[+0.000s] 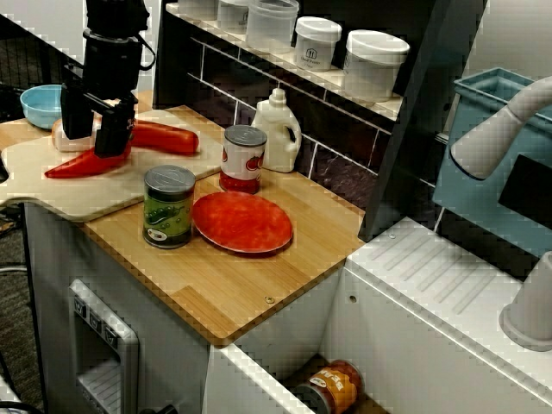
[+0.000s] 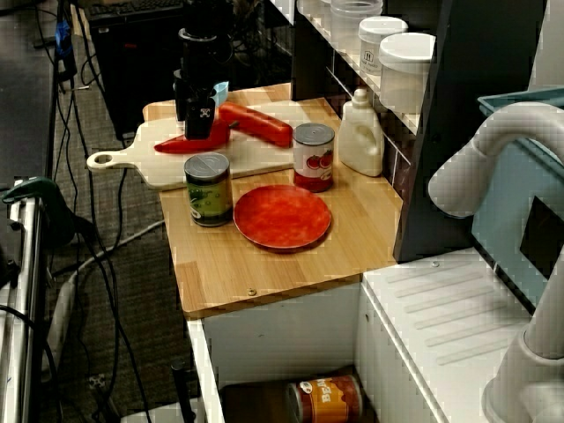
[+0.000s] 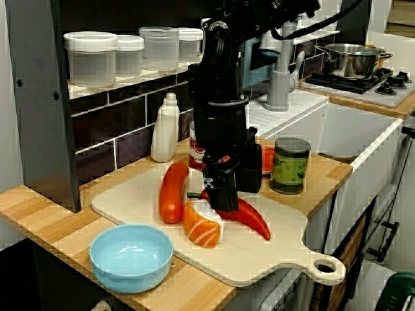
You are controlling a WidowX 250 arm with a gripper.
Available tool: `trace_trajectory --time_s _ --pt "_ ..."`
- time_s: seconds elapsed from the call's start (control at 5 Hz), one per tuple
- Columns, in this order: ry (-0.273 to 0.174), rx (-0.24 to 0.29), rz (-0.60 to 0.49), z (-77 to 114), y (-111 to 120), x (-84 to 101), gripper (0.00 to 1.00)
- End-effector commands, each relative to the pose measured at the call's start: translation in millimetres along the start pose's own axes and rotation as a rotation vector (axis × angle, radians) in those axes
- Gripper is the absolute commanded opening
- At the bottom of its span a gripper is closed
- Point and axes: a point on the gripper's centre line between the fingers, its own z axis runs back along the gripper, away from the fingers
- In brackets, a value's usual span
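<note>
My black gripper (image 1: 93,145) hangs over the pale cutting board (image 1: 103,198), its two fingers pointing down and standing apart. In the view across the board the gripper (image 3: 235,194) straddles the thick end of a red chili pepper (image 3: 254,220), one finger (image 3: 220,191) touching it. The pepper (image 1: 73,166) lies flat on the board. A piece of salmon (image 3: 202,225) sits right beside the fingers, and a red sausage (image 3: 172,191) lies just behind. From the high end view the gripper (image 2: 196,130) covers part of the pepper (image 2: 176,145).
A blue bowl (image 3: 131,256) stands off the board's edge. On the wooden counter (image 1: 250,293) are a green can (image 1: 168,205), a red can (image 1: 244,158), a red plate (image 1: 241,222) and a white bottle (image 1: 278,129). Jars (image 1: 373,62) line the shelf. Another can (image 2: 326,398) lies below.
</note>
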Motion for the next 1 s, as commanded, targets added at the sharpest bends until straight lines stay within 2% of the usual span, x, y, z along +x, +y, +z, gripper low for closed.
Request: trace_trajectory --time_s 0.0,0.6,0.8 --pt "-0.042 0.019 0.007 6.7 3.5 4.2 1.0" --pt "-0.067 0.006 0.029 2.6 3.2 3.7 1.0" --pt "-0.063 0.004 0.039 -1.1 4.3 4.4 1.0"
